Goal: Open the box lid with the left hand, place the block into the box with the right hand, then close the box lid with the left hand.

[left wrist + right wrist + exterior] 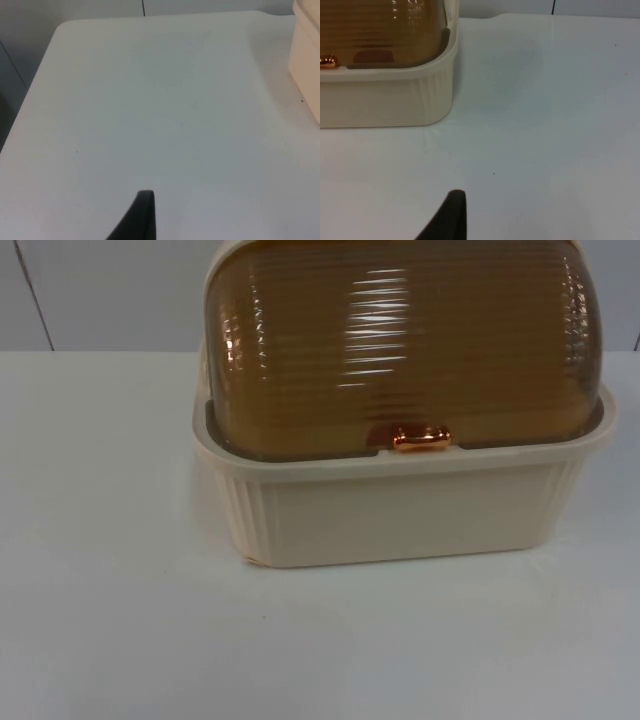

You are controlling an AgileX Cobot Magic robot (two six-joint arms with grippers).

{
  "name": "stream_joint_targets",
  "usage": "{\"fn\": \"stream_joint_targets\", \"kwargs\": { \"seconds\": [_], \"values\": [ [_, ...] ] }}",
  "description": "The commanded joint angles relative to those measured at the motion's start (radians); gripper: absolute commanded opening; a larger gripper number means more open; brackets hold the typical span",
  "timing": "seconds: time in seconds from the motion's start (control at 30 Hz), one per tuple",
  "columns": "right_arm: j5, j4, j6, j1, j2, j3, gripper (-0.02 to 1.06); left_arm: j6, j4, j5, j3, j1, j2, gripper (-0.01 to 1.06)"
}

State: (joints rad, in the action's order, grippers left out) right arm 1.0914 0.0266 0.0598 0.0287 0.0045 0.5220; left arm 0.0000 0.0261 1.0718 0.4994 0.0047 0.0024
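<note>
A cream ribbed box (pixel 400 510) stands on the white table, its amber see-through domed lid (pixel 400 340) shut down over it. A copper handle (pixel 421 438) sits at the lid's front edge. Through the lid (pixel 380 30) a dim reddish shape (pixel 372 56) lies inside the box (pixel 385 102); I cannot tell what it is. My left gripper (pixel 144 217) hangs over bare table, well off to the box's left side (pixel 306 60). My right gripper (pixel 451 217) hangs over bare table just off the box's right front corner.
The table (pixel 120 640) runs back to the grey partition wall (pixel 100 290). Its left edge and rounded far corner (pixel 60 30) lie ahead of the left gripper. Open table (pixel 555 100) stretches to the right of the box.
</note>
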Motion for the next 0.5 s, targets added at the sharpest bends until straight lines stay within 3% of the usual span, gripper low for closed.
{"fn": "stream_joint_targets", "kwargs": {
  "seconds": [0.0,0.47],
  "values": [
    [-0.013,-0.004,0.001,0.005,-0.005,-0.007,1.05,-0.005,0.006,0.002,-0.005,-0.005,-0.002,1.04],
    [-0.013,-0.009,-0.013,0.005,-0.005,-0.007,1.05,-0.005,0.006,0.002,-0.005,-0.005,-0.002,1.04]
  ]
}}
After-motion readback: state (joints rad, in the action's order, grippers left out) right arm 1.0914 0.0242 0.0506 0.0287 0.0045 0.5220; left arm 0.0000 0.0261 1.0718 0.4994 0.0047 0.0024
